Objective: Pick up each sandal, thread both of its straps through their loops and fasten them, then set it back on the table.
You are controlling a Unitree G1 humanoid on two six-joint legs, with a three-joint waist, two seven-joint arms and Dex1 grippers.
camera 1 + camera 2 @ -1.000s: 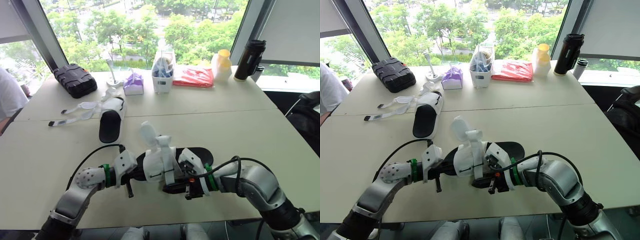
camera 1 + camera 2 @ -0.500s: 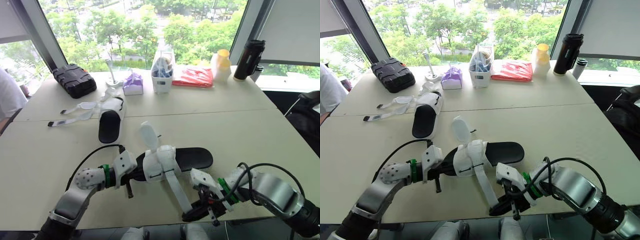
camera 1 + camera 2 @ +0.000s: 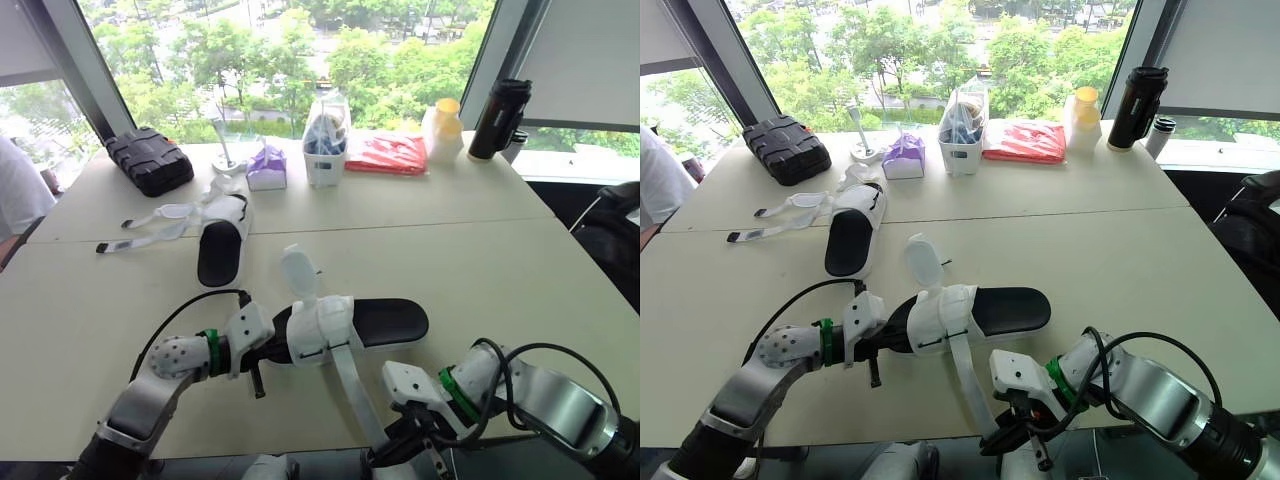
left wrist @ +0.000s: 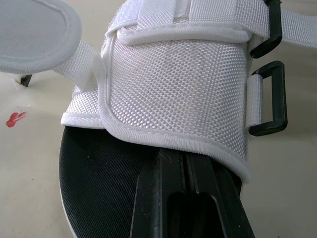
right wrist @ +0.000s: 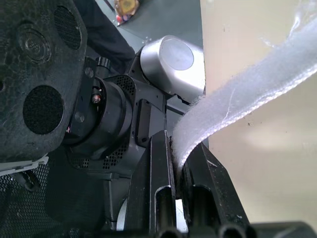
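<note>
Moved lower past near desk (image 3: 520,270) edge: right end effector (image 5: 176,153), clamped on strap (image 3: 968,380) | left end effector (image 4: 185,163) tucked under sandal (image 3: 385,318) upper at desk front | left wrist view: one black loop (image 4: 281,99) empty

Near sandal (image 3: 385,318) on the tabletop (image 3: 520,260), one strap stretched taut toward the near edge.
The left gripper (image 3: 272,348) meets the near sandal's sole at the end next to its white upper (image 3: 320,328), and a rounded white flap (image 3: 298,270) stands up just behind that upper. A long strap (image 3: 355,385) runs from the upper toward the tabletop's near edge, where the right gripper (image 3: 385,452) has its tip between black fingers. Beyond the near sandal, on its left, the second sandal (image 3: 222,248) lies with loose straps (image 3: 150,225) splayed outward. Well beyond the near sandal, by the window, stand a black case (image 3: 150,160), purple pack (image 3: 267,168), white basket (image 3: 325,145), red packet (image 3: 388,155), yellow-capped bottle (image 3: 443,130) and black flask (image 3: 498,120).
</note>
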